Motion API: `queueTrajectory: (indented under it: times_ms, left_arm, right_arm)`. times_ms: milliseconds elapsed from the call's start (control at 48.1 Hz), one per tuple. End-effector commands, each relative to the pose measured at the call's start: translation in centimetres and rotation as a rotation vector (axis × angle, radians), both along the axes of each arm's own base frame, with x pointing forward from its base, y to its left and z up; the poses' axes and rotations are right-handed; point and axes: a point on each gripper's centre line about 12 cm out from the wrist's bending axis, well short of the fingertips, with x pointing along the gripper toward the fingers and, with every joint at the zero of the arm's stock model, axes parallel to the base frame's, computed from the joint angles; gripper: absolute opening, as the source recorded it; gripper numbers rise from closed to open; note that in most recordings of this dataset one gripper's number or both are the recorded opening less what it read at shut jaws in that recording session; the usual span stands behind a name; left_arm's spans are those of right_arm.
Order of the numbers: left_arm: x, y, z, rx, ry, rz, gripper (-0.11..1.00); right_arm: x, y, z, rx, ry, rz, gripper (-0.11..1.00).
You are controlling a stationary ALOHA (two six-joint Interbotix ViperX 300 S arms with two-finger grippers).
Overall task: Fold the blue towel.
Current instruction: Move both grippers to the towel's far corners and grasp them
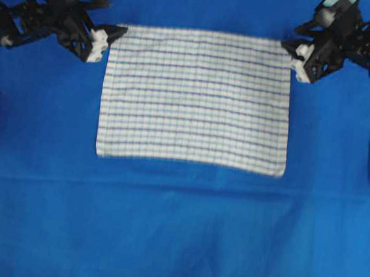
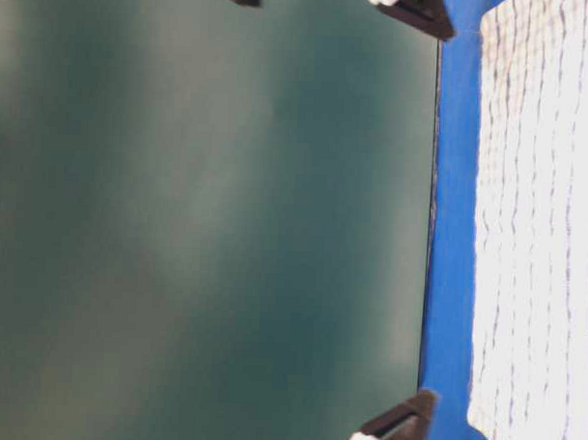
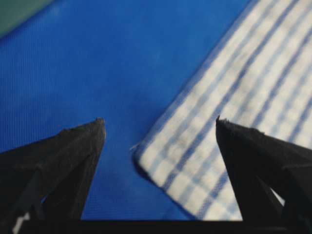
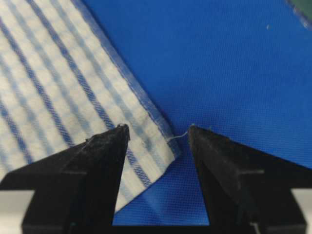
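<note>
plain blue cloth [image 1: 176,229] — woven, checked rectangular blue towel [image 1: 195,99] flat.

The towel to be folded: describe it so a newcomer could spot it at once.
A large plain blue cloth covers the table. On its upper middle lies the blue towel, flat and rectangular. Its white weave with thin blue stripes sets it apart from the solid blue underneath.

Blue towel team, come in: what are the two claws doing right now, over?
Left gripper open at towel corner. Right gripper open at opposite corner. Blue towel flat, unfolded, not gripped. Nothing in the way.
</note>
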Motion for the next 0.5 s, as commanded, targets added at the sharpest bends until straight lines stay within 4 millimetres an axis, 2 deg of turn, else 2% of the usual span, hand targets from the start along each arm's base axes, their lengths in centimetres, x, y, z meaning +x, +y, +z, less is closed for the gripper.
queueTrajectory:
  times_ms: [0, 145, 312, 353, 416, 478]
  left_arm:
    - [0.5, 0.9, -0.7, 0.008, -0.007, 0.012, 0.88]
    - [0.6, 1.7, -2.6, -0.014, 0.026, 0.030, 0.87]
    - [0.7, 1.8, -3.3, -0.026, 0.043, 0.031, 0.80]
    - [0.6, 1.7, -3.3, -0.024, 0.055, 0.025, 0.74]
    - [0.5, 1.7, -3.6, -0.030, 0.075, 0.021, 0.59]
    - [0.6, 1.6, -3.8, -0.036, 0.095, 0.010, 0.40]
  right_arm:
    - [0.3, -0.9, -0.3, -0.010, -0.010, -0.011, 0.58]
    - [0.3, -1.3, -1.7, 0.003, 0.007, -0.022, 0.57]
    - [0.4, -1.4, -2.0, 0.007, 0.010, -0.023, 0.54]
    - [0.4, -1.4, -2.0, 0.008, 0.010, -0.024, 0.51]
    - [0.4, -1.5, -2.0, 0.007, 0.009, -0.024, 0.42]
    - [0.4, -1.4, -2.0, 0.006, 0.011, -0.022, 0.23]
